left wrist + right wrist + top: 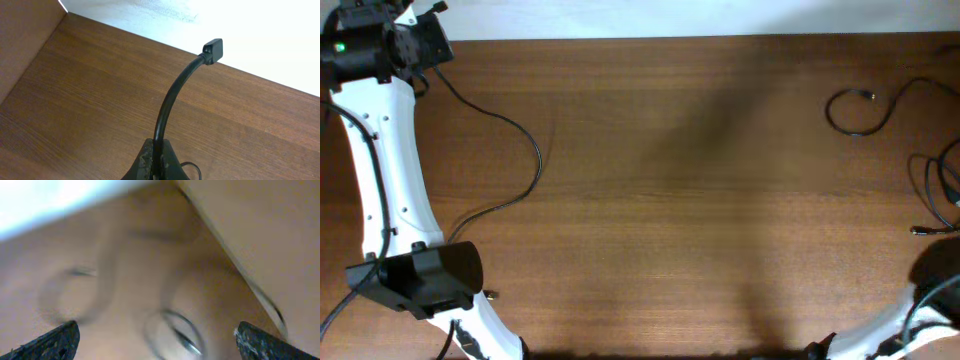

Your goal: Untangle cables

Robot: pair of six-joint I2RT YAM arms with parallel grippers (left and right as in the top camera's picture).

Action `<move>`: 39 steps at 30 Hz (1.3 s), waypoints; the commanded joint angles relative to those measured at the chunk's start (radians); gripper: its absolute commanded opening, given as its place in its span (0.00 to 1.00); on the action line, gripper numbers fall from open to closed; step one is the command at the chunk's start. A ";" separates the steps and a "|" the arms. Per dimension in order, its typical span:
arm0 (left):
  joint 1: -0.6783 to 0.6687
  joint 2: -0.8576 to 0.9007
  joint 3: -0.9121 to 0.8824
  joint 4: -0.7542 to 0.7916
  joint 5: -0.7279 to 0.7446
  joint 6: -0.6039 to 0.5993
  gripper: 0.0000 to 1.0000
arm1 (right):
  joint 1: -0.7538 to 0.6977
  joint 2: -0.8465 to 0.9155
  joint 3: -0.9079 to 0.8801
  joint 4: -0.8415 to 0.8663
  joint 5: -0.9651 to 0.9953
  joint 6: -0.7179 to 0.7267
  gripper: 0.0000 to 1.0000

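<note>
My left gripper [159, 162] is shut on a thin black cable [167, 102]. The cable arches up from the jaws to a small black plug [213, 51] held above the table. In the overhead view this gripper [470, 288] is at the top left, with the plug tip [492, 295] just past it. More thin black cables lie at the far right: a loop with a plug [850, 112] and a bunch of loops [932, 190] with a plug end [920, 230]. My right gripper [160, 340] is open above a blurred cable loop [175, 330]. It is outside the overhead view.
A long black cord [530, 150] curves over the table's left side, from the gripper down to beside the left arm's elbow. The brown wooden table [680, 200] has its far edge against a white surface. The right wrist view is motion-blurred.
</note>
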 commanded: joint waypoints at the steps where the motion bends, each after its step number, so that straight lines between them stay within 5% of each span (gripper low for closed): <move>1: -0.076 -0.006 0.008 0.031 0.047 -0.011 0.00 | 0.193 -0.080 0.028 -0.014 -0.113 -0.048 1.00; 6: -0.396 -0.006 0.008 0.087 0.114 -0.002 0.00 | 0.431 -0.080 0.028 -0.042 -0.036 -0.053 1.00; 11: -0.724 -0.006 0.008 0.153 0.146 -0.001 0.00 | 0.454 -0.080 0.028 -0.100 -0.003 -0.051 1.00; 14: -0.789 -0.006 0.008 0.188 0.100 -0.005 0.00 | 0.454 -0.080 0.028 -0.117 -0.003 -0.051 1.00; 17: -0.832 0.022 0.008 0.262 0.214 -0.005 0.00 | 0.454 -0.080 0.028 -0.121 -0.003 -0.051 1.00; 18: -0.842 0.034 0.008 0.264 0.206 -0.005 0.06 | 0.454 -0.080 0.028 -0.126 -0.003 -0.052 1.00; 19: -0.844 0.039 0.008 0.260 0.206 -0.005 0.60 | 0.454 -0.080 0.028 -0.132 -0.003 -0.052 1.00; 20: -0.844 0.039 0.008 0.260 0.206 -0.005 0.99 | 0.454 -0.080 0.028 -0.136 -0.003 -0.052 1.00; 26: -0.753 0.037 0.143 0.264 -0.032 0.055 0.99 | 0.473 -0.078 0.022 -0.152 -0.007 -0.044 0.99; 30: -0.624 0.037 0.222 0.264 -0.064 0.055 0.99 | 0.606 -0.077 -0.123 -0.185 -0.038 0.095 0.97; 35: -0.530 0.037 0.222 0.268 -0.065 0.055 0.99 | 0.854 -0.076 -0.381 -0.184 -0.057 -0.177 0.98; 39: -0.473 0.037 0.222 0.267 -0.065 0.055 0.99 | 0.966 -0.076 -0.576 -0.217 -0.254 -0.645 0.99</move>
